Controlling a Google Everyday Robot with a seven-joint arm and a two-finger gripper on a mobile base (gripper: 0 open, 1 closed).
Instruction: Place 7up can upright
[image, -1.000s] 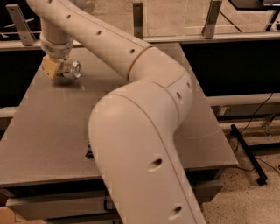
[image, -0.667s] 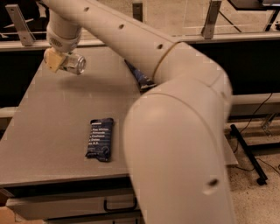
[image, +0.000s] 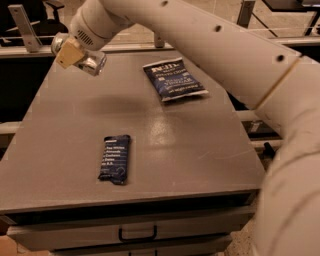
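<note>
My gripper (image: 71, 52) is at the upper left of the camera view, above the far left part of the grey table (image: 165, 145). It is shut on the 7up can (image: 89, 61), a shiny silver can. The can lies tilted, nearly on its side, with its body sticking out to the right of the tan fingertips (image: 67, 54). It is held in the air, clear of the table top. My white arm sweeps in from the right across the top of the view.
A large dark blue snack bag (image: 174, 79) lies flat at the far middle of the table. A smaller dark blue bag (image: 114, 158) lies near the front left. A drawer with a handle (image: 137, 233) is below the front edge.
The gripper has lifted the can up off the table's far left corner. The arm has swung away, uncovering both snack bags.
</note>
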